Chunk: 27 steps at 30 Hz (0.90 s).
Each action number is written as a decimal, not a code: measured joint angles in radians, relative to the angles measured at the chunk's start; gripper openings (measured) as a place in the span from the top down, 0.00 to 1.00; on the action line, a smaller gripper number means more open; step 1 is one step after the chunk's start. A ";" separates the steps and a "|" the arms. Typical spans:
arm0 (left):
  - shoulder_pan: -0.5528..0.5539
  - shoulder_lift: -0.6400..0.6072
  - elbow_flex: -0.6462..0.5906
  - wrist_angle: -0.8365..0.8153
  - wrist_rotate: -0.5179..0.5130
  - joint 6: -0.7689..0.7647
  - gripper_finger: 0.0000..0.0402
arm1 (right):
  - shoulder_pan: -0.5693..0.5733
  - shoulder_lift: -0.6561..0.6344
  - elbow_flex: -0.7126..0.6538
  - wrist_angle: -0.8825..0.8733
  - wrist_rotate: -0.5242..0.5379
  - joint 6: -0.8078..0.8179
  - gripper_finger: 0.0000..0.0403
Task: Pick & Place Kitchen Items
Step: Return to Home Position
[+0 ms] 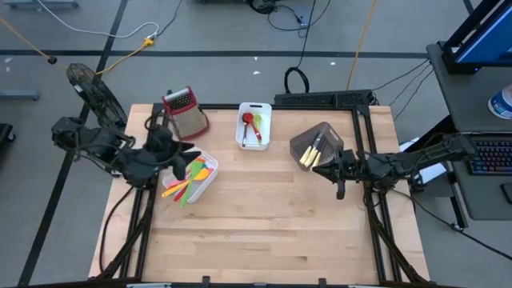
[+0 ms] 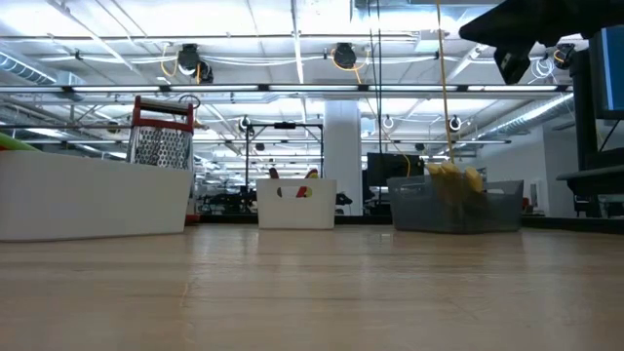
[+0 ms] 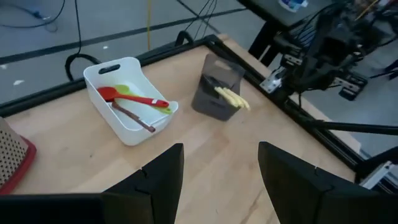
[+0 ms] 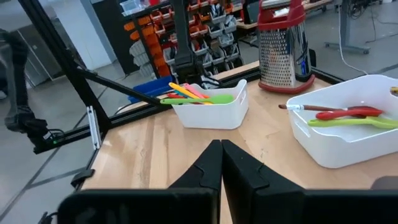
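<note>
Several colourful kitchen items (image 1: 190,180) lie in a white bin (image 1: 210,182) at the table's left; they also show in the right wrist view (image 4: 198,96). My left gripper (image 3: 221,152) hangs open above that bin's far left corner (image 1: 178,152), with nothing between its fingers. A second white bin (image 3: 127,93) at the far middle holds a red spoon (image 3: 127,98), a green utensil and a brown-handled one. Yellow items (image 3: 231,98) stick up out of a grey bin (image 1: 314,142). My right gripper (image 4: 221,155) is shut and empty, raised just near-right of the grey bin (image 1: 330,166).
A metal box grater with a red handle (image 1: 186,112) stands at the far left, behind the left bin. The table's near half (image 1: 264,232) is bare wood. A black frame rail (image 1: 324,99) runs along the far right edge.
</note>
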<state>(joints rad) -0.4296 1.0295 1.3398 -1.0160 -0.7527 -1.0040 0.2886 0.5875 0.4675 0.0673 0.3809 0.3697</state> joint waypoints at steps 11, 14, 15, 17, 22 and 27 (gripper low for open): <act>-0.032 -0.182 -0.358 0.323 0.092 0.073 0.47 | 0.000 -0.110 0.000 -0.270 -0.098 0.091 0.99; -0.006 -0.220 -0.498 0.520 0.163 0.153 0.47 | 0.001 -0.109 0.000 -0.336 -0.100 0.176 0.99; 0.008 -0.233 -0.535 0.574 0.178 0.183 0.47 | 0.001 -0.110 0.000 -0.354 -0.100 0.204 0.99; 0.042 -0.272 -0.598 0.638 0.195 0.227 0.47 | 0.001 -0.110 0.000 -0.379 -0.100 0.236 0.99; 0.149 -0.416 -0.678 0.645 0.295 0.309 0.47 | 0.001 -0.119 0.000 -0.427 -0.100 0.160 0.99; 0.226 -0.578 -0.697 0.575 0.341 0.399 0.47 | 0.001 -0.150 0.000 -0.443 -0.100 0.143 0.99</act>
<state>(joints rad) -0.2036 0.4515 0.6426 -0.4409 -0.4120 -0.6055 0.2897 0.4372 0.4671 -0.3753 0.2813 0.5128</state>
